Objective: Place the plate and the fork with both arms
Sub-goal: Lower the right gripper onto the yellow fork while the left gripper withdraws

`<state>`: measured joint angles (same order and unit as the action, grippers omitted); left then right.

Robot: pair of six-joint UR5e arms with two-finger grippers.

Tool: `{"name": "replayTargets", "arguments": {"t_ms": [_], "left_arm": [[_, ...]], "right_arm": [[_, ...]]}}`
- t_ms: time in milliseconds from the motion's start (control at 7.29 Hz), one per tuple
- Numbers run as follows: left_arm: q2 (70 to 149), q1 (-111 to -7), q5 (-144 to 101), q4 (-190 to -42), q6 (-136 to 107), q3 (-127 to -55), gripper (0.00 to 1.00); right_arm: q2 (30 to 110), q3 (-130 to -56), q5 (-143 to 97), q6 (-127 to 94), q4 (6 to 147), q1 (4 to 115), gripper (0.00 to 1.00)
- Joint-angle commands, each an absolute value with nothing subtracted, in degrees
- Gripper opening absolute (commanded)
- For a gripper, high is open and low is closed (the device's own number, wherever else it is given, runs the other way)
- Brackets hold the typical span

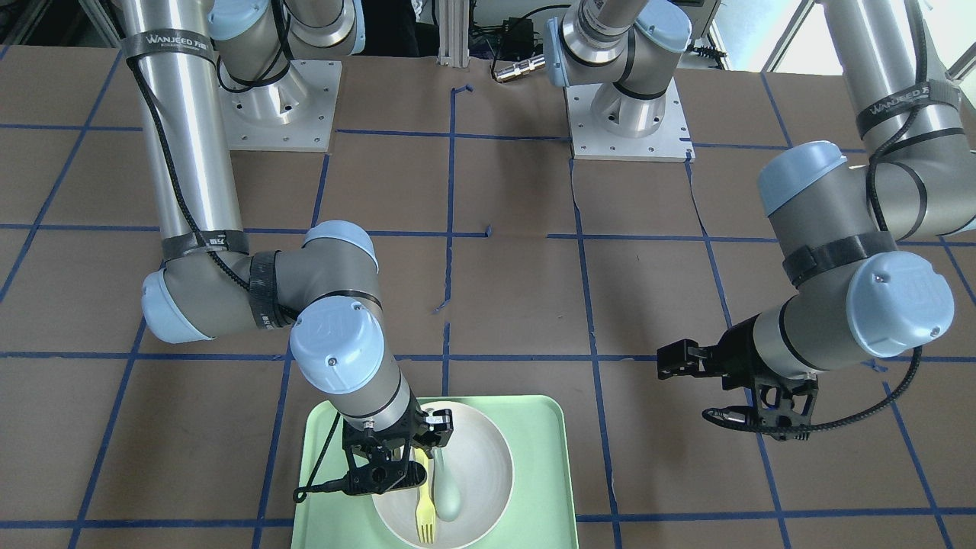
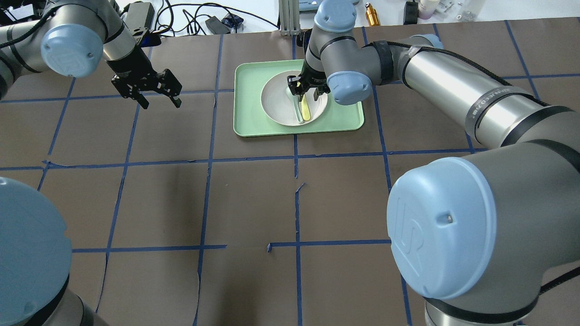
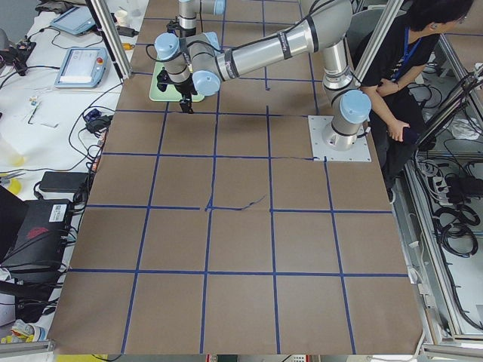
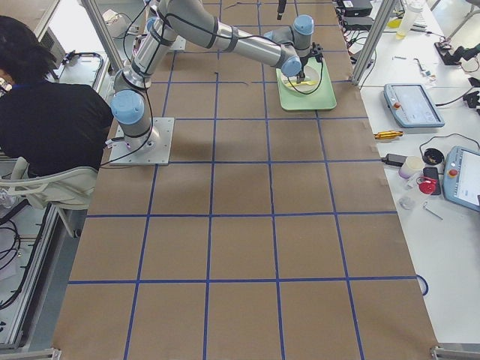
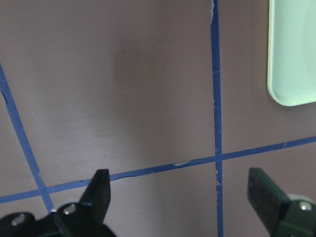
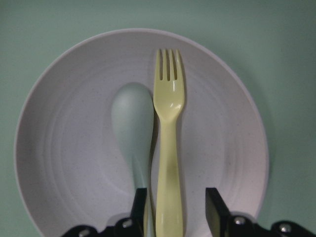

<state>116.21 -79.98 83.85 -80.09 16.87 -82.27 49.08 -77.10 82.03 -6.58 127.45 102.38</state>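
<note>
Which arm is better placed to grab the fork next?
Right. The right gripper hangs over the plate, its open fingers either side of the fork handle. The left gripper is open over the table, beside the tray.

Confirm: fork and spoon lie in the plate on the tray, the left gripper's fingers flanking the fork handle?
No: the right gripper flanks the fork, as the overhead view shows; the left gripper is off the tray. The rest holds.

fork [image 6: 169, 148] handle end: cut off by the bottom edge in the right wrist view.
spoon [image 6: 133, 118] handle: partly behind one finger [image 6: 139, 210] of the right gripper [image 6: 177, 200].
tray [image 5: 294, 49]: only a corner shows in the left wrist view.
side views: fork and spoon too small to tell.
</note>
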Motion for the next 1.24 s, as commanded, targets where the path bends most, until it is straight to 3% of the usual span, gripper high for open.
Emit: {"name": "replayTargets", "arguments": {"t_ms": [0, 275, 961, 1098], "left_arm": [[116.19, -79.98, 83.85, -80.07, 16.88, -82.35, 1.0], [116.1, -79.98, 83.85, -80.07, 16.88, -82.71, 1.0], [116.02, -79.89, 83.94, -80.07, 16.88, -82.71, 1.0], [115.93, -79.89, 84.02, -80.07, 16.88, -82.71, 1.0]], "right_arm": [[47.64, -77.17, 82.09, -5.19, 127.53, 102.39, 0.43], [47.11, -77.34, 82.35, -5.1, 127.44, 102.39, 0.39], [46.93, -77.43, 81.91, -5.19, 127.44, 102.39, 0.43], [47.02, -77.34, 82.0, -5.19, 127.44, 102.31, 0.28]]}}
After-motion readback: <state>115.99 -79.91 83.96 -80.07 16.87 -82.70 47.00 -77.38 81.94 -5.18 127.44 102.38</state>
